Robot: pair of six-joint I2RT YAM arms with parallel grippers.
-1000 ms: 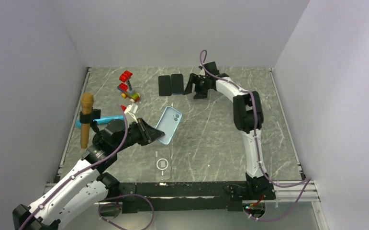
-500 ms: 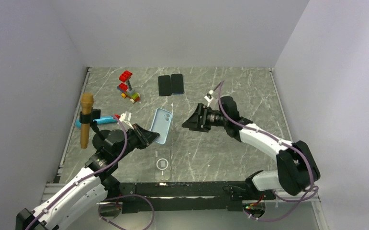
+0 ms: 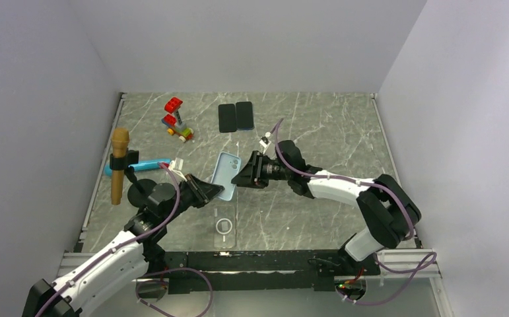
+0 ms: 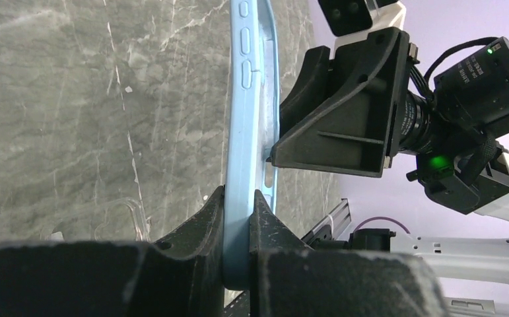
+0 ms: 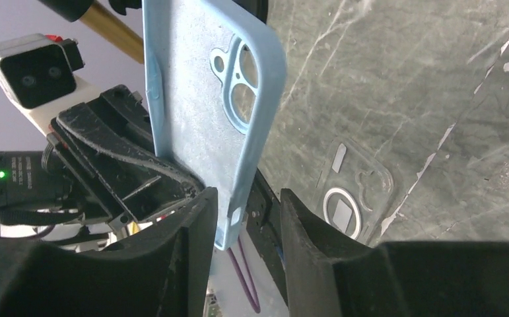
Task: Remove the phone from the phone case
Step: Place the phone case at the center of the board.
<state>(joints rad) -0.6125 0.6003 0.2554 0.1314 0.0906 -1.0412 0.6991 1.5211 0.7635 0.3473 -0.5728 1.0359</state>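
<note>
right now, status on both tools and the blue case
Left tool shut on blue case, held aloft. Right tool open, straddling its edge, not clamped. Nothing in the way.

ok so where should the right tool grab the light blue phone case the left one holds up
Probably the free long edge beside the camera cutout, coming from the right, jaws straddling its thin rim. The light blue phone case is held up, its lower part clamped in the left tool.

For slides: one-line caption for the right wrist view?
Open right claw straddles an edge of the blue phone case, clamped by the left claw above a clear case on the table.
</note>
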